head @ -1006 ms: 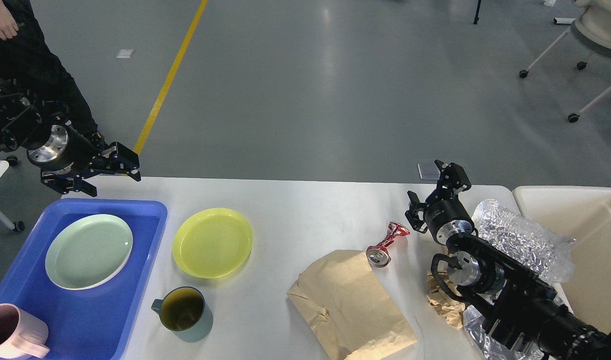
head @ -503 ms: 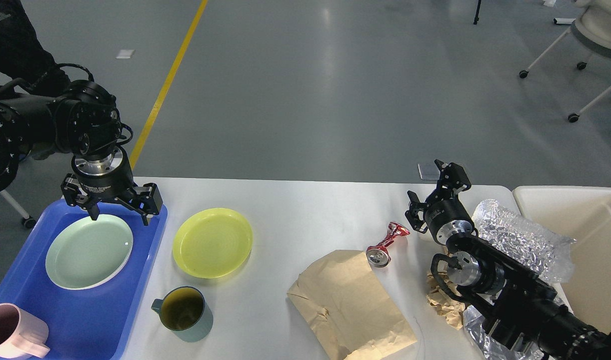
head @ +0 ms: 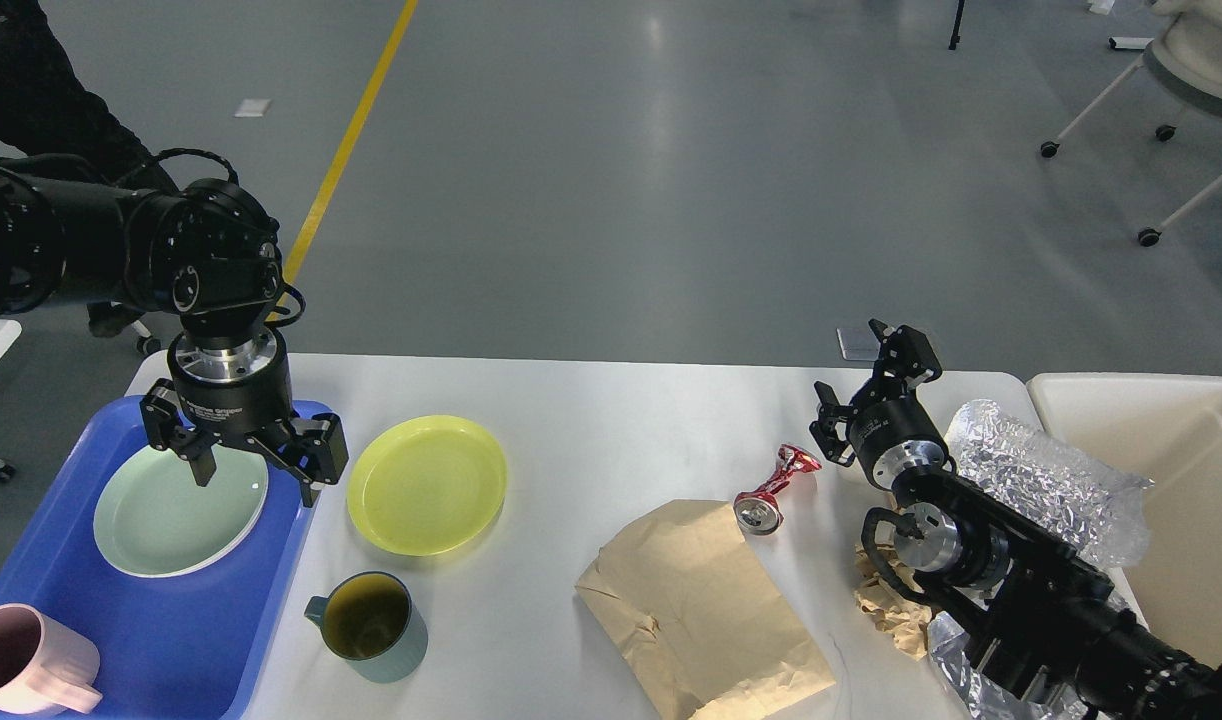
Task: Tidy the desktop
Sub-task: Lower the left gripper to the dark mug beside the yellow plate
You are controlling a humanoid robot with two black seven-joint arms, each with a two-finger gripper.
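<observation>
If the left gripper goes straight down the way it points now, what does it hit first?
The left gripper is open and points down. It would probably meet the right rim of the green plate in the blue tray, though depth is unclear from one view.

The left gripper, jaws spread, has been swung in from beyond the desktop's far left corner and moved level over the right edge of the blue tray, above the pale green plate.

floor: grey, glossy (light glare) | yellow line at left | wheeled chair top right
</observation>
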